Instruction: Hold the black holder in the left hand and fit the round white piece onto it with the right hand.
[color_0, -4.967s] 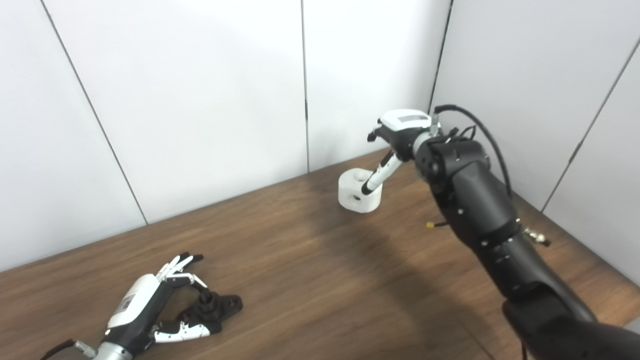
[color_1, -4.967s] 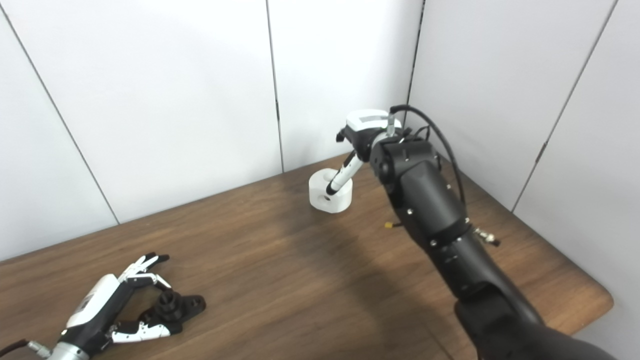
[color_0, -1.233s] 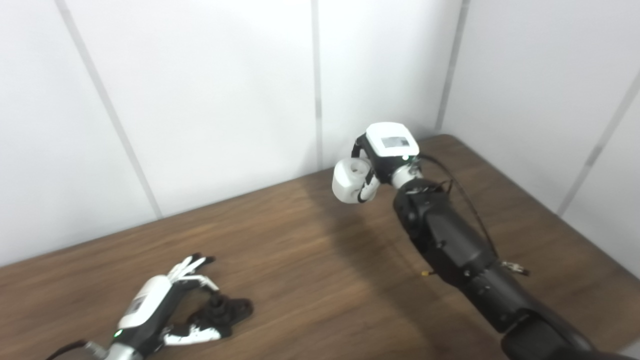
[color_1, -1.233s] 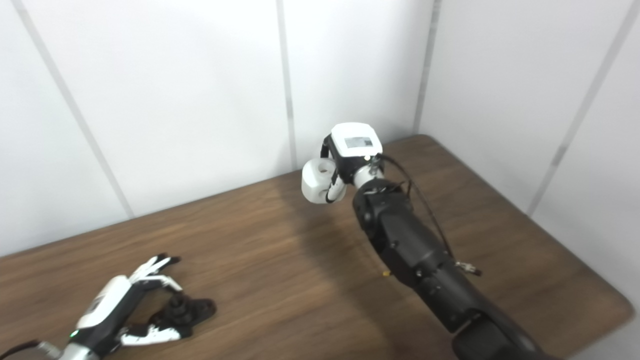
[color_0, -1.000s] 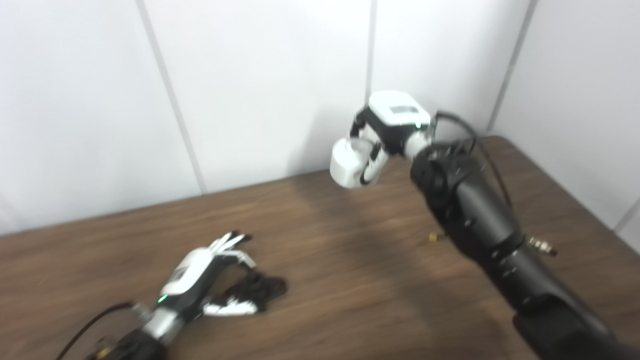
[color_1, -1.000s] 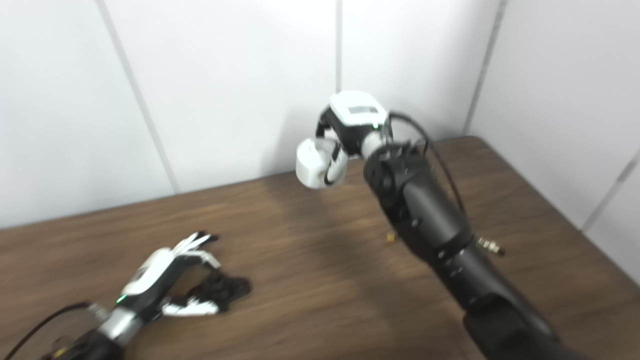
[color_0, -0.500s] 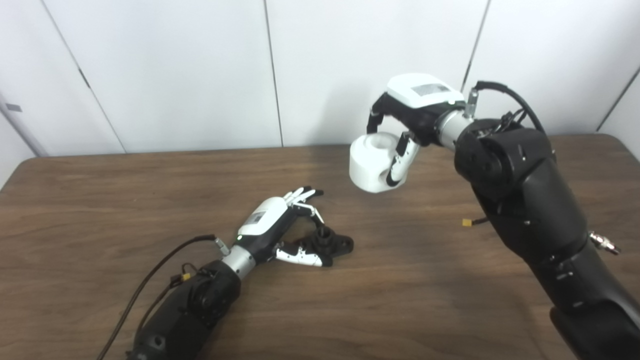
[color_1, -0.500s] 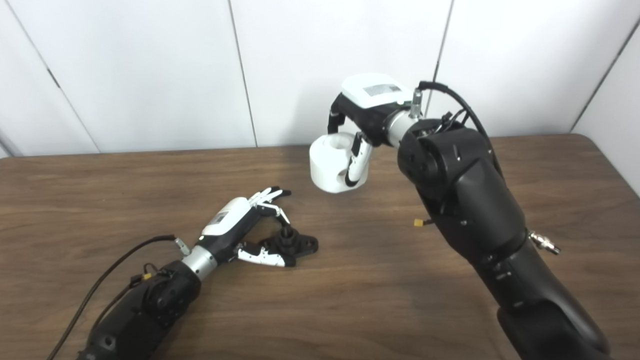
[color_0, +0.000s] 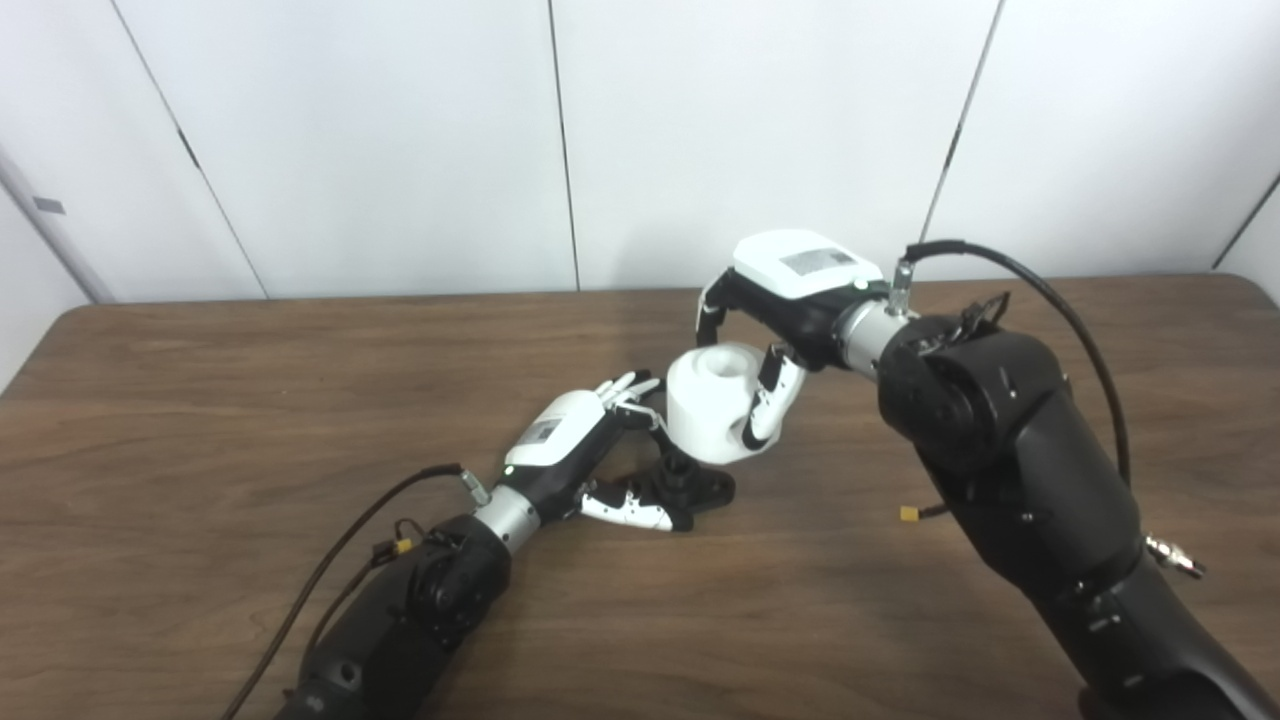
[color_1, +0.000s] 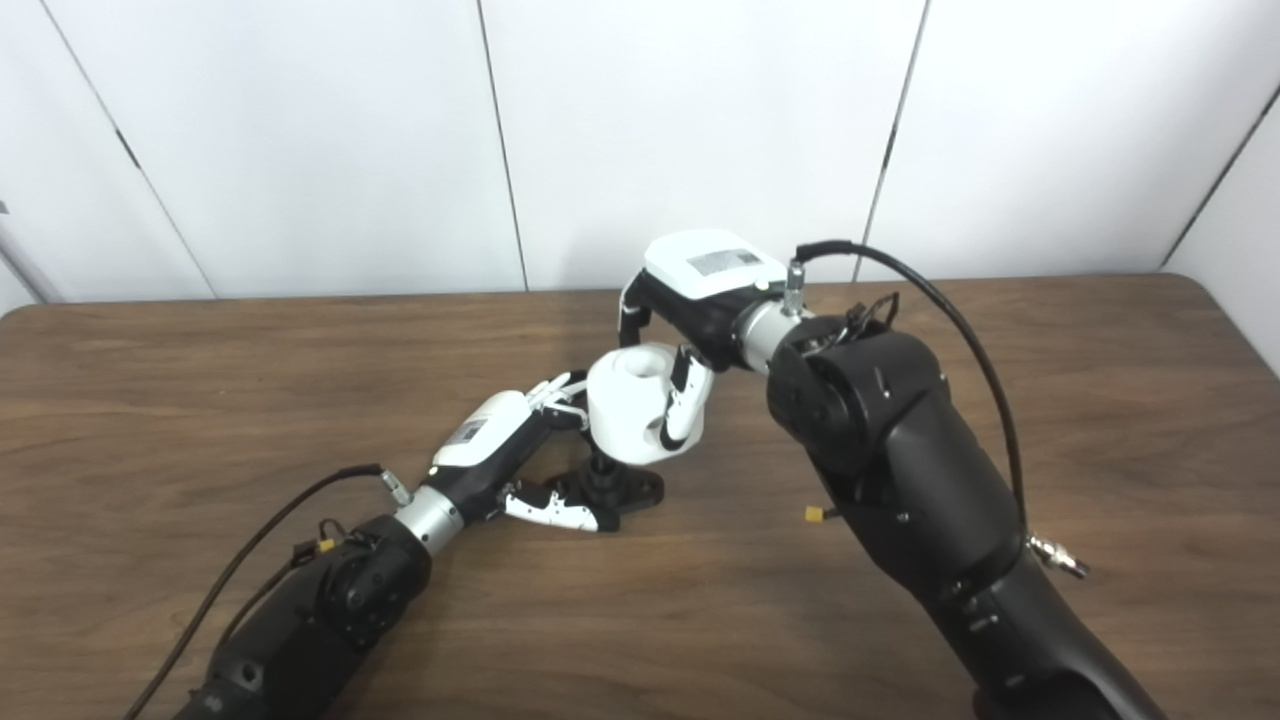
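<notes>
The black holder (color_0: 695, 484) lies on the brown table, a short post standing up from its flat base. My left hand (color_0: 580, 450) is wrapped around it, thumb in front and fingers behind, holding it down. The round white piece (color_0: 712, 404), a chunky cylinder with a hole in its top, hangs just above the holder's post. My right hand (color_0: 790, 315) is shut on it from above and from the right. In the right eye view the white piece (color_1: 632, 404) hides the top of the post of the holder (color_1: 620, 490). I cannot tell whether piece and post touch.
The wooden table (color_0: 200, 400) runs wide to both sides, with white wall panels behind it. A small yellow connector (color_0: 910, 514) on a thin wire hangs from my right forearm. A black cable (color_0: 340, 555) trails from my left wrist.
The camera swung left, so the whole picture shifted. My right hand lifted the white piece off the table's far corner and carried it down over the holder. The left hand stayed on the holder.
</notes>
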